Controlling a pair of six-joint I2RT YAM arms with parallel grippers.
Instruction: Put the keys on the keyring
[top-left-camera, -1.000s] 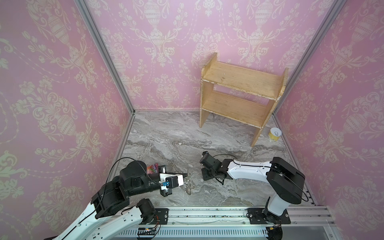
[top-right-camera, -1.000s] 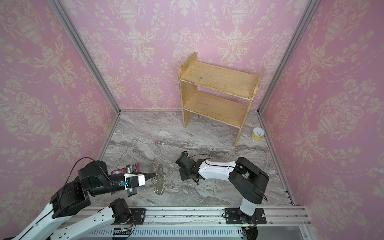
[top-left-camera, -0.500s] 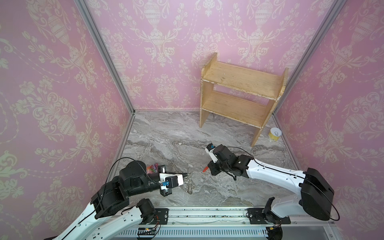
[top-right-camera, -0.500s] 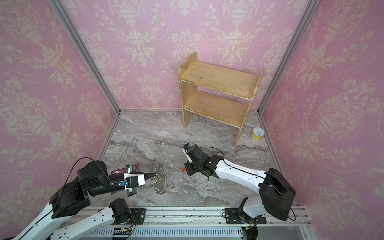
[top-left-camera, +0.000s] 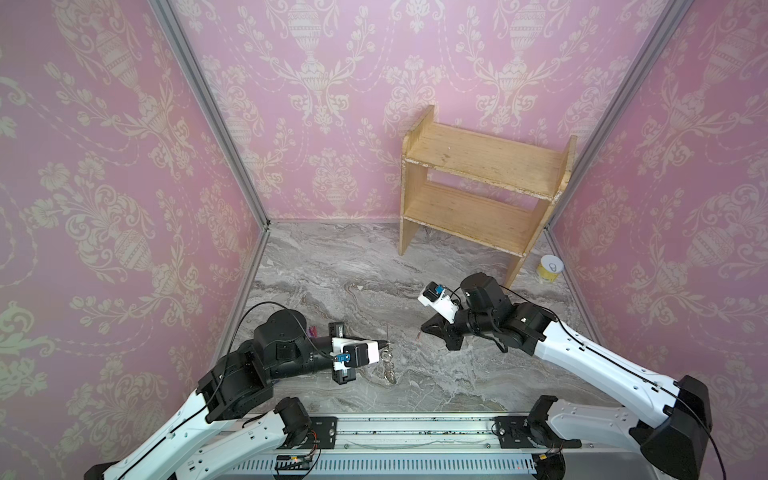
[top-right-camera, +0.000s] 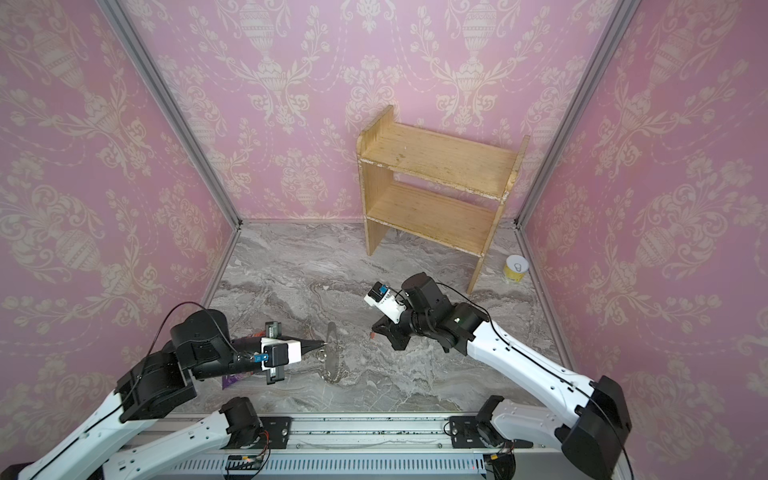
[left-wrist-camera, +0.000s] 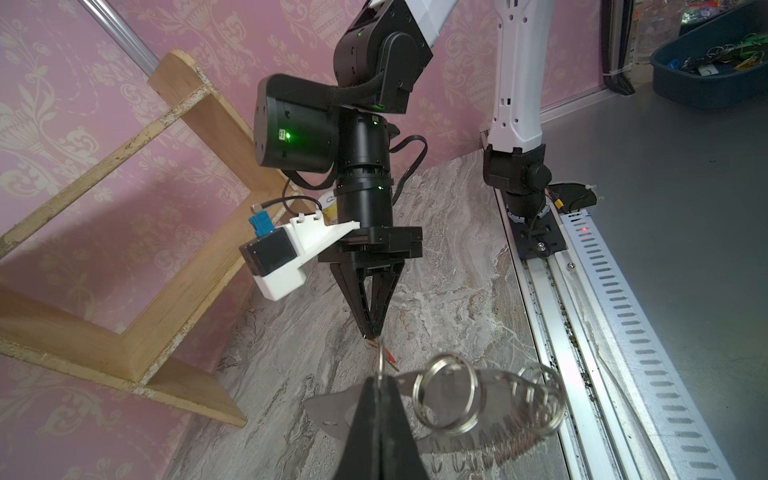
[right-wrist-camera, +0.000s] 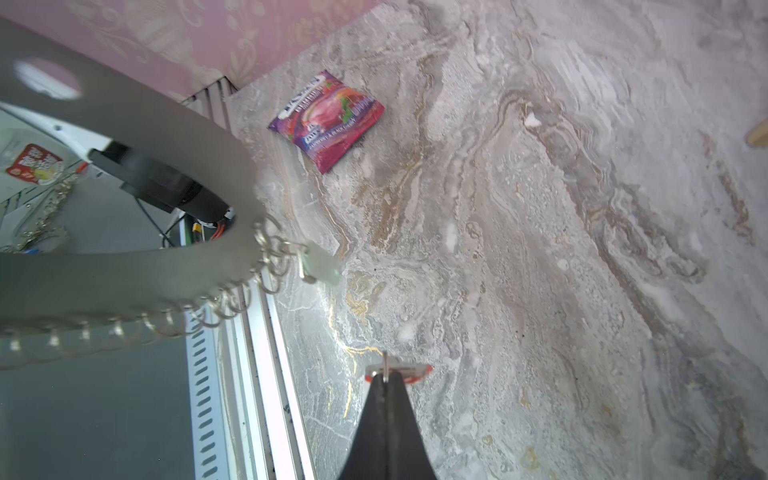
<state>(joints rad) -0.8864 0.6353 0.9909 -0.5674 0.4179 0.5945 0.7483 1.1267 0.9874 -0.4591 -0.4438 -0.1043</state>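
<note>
Left gripper (top-left-camera: 386, 343) lower centre, level, clamped on keyring (left-wrist-camera: 328, 409); right gripper (top-left-camera: 424, 328) mid-frame, angled down-left, pinching keys (right-wrist-camera: 398, 369); tips apart.

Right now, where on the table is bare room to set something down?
Bare: the back-left stretch between the left wall and the shelf. Crowded: front middle, where the left gripper holds the keyring and the right gripper the key; a packet lies front left.
</note>
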